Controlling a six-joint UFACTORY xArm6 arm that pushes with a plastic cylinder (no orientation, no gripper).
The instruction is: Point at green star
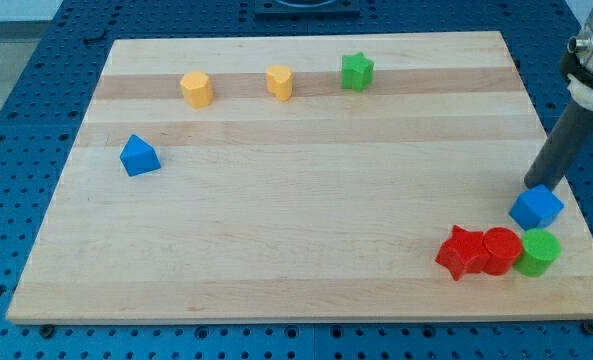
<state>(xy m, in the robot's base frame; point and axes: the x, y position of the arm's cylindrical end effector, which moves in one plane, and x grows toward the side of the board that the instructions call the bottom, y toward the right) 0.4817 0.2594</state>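
Observation:
The green star (pixel 356 71) lies near the view's top, right of centre on the wooden board (pixel 296 250). My tip (pixel 532 186) is at the view's right edge, touching or just behind the blue cube (pixel 536 207). It is far from the green star, below and to the right of it.
A yellow hexagon block (pixel 197 88) and a yellow heart-like block (pixel 279 81) lie left of the star. A blue triangular block (pixel 138 156) is at the left. A red star (pixel 461 251), red cylinder (pixel 500 250) and green cylinder (pixel 538 252) cluster at bottom right.

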